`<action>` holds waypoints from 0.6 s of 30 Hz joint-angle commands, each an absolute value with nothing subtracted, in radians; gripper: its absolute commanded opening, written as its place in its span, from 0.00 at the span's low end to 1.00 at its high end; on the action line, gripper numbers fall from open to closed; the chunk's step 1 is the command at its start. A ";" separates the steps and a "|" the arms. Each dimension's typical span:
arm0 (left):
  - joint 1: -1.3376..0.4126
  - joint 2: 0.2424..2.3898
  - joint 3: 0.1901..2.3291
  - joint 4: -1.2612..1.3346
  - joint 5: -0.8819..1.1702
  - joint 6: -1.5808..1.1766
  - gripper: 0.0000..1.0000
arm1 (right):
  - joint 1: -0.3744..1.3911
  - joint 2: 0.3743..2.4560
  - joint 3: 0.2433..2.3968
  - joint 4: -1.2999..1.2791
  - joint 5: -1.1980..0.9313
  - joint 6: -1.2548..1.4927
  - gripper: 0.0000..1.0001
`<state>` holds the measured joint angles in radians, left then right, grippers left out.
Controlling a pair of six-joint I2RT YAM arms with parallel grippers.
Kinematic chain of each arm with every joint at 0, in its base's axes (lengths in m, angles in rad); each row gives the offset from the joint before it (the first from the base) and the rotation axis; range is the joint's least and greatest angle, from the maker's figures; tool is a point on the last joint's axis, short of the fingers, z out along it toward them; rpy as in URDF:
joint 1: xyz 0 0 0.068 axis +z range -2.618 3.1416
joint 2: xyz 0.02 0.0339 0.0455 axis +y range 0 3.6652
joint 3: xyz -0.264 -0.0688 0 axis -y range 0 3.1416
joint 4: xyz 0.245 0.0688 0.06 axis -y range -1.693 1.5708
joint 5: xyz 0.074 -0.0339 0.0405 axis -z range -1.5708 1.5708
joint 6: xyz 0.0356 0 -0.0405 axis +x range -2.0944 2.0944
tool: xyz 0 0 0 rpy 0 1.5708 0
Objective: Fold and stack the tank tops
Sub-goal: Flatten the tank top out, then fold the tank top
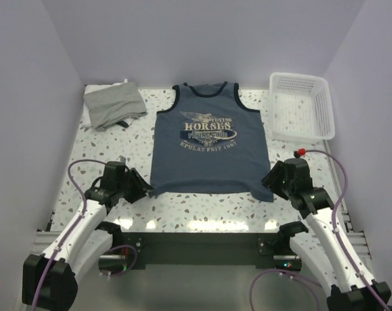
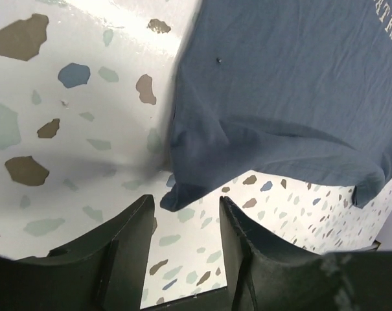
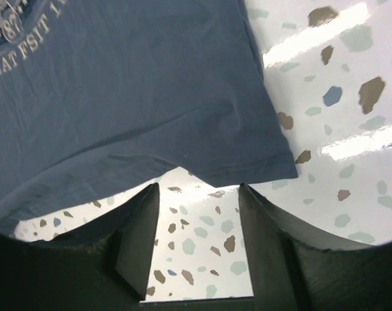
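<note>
The navy tank top [image 1: 208,142] with the white "HORSES" print lies spread flat mid-table, neck at the far side. The grey tank top [image 1: 113,105] lies folded at the far left. My left gripper [image 1: 146,190] is open and empty just short of the navy top's near left hem corner [image 2: 183,194]. My right gripper [image 1: 270,179] is open and empty at the near right hem corner [image 3: 260,170], which lies just ahead of its jaws. Nothing is between either pair of fingers [image 2: 127,240].
A white plastic mesh basket [image 1: 302,107] stands at the far right. The table [image 1: 202,207] is speckled terrazzo, with walls on three sides and a dark near edge between the arm bases.
</note>
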<state>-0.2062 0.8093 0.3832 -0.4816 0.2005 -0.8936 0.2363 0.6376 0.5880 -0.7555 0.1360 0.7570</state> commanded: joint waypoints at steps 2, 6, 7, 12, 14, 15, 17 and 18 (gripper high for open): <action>-0.212 0.762 0.504 -0.597 0.157 -0.830 0.51 | 0.305 0.791 0.673 -0.675 0.037 0.690 0.53; -0.212 0.840 0.673 -0.546 0.098 -0.770 0.55 | 0.569 0.906 0.845 -0.699 0.269 0.713 0.49; -0.212 0.910 0.699 -0.522 0.103 -0.756 0.57 | 0.604 0.932 0.874 -0.709 0.282 0.710 0.47; -0.201 1.196 0.900 -0.318 0.159 -0.678 0.57 | 0.811 1.101 1.020 -0.698 0.344 0.706 0.40; -0.196 1.359 1.021 -0.316 0.117 -0.661 0.56 | 0.915 1.197 1.073 -0.669 0.360 0.721 0.36; -0.193 1.408 1.055 -0.284 0.083 -0.622 0.57 | 0.954 1.239 1.097 -0.661 0.373 0.729 0.34; -0.186 1.555 1.129 -0.279 0.040 -0.603 0.58 | 1.058 1.313 1.143 -0.641 0.412 0.747 0.33; -0.178 1.604 1.205 -0.269 0.031 -0.574 0.58 | 1.083 1.394 1.190 -0.632 0.414 0.750 0.31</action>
<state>-0.1989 1.4948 1.0679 -0.3546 0.0982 -0.6708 0.9939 1.2766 1.1004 -0.6743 0.3370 0.7227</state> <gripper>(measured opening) 0.579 0.324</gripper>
